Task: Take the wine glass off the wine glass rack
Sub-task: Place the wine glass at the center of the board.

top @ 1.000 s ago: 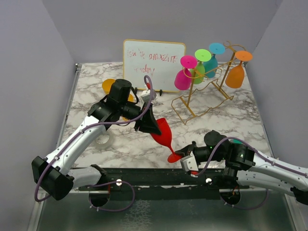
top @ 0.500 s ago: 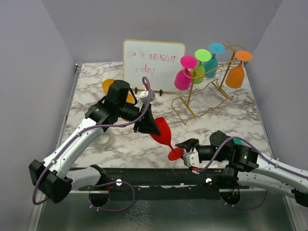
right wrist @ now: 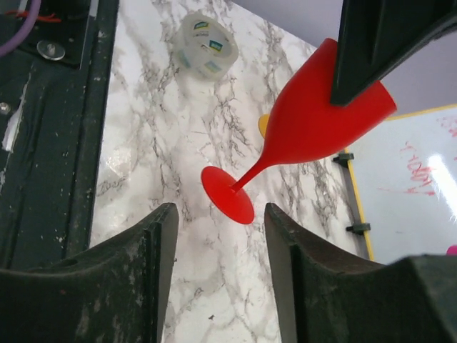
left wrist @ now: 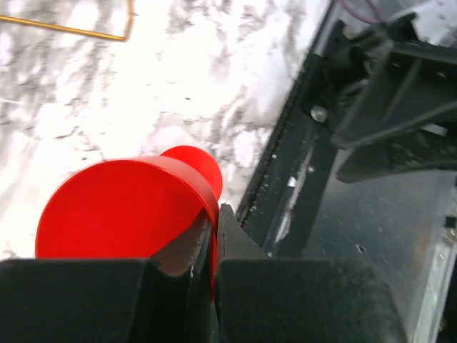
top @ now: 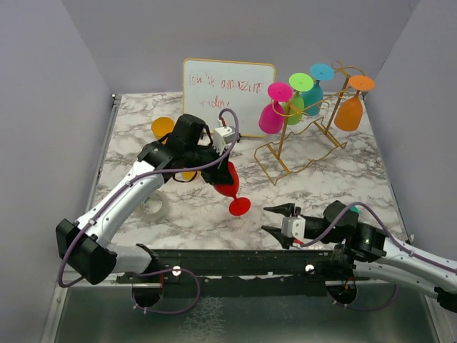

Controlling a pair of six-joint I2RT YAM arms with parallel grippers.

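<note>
the red wine glass (top: pixel 230 184) is off the wine glass rack (left wrist: pixel 64 27) and hangs tilted over the marble table (top: pixel 343 179), well in front of the rack, bowl up, foot down toward the near edge. the left gripper (top: pixel 223 166) has it by the bowl's rim, its jaws pinched narrow on one thin wall. the right gripper (top: pixel 278 219) sits well above the table just beside the foot, fingers spread wide, holding nothing.

what worries me is that grip. one edge of a smooth bowl, with all the weight hanging below it, could let the glass swing or slide out. the foot is the lowest part, so if it comes down at a slant it may catch the marble and twist loose. the right fingers are near enough to knock the foot if they push forward.

i can't tell how far above the table the foot hovers. from above, the arm covers the pinch itself. something orange (top: pixel 163 127) behind the left arm is mostly hidden. the scrawl on the whiteboard (top: pixel 228 89) is unreadable.
</note>
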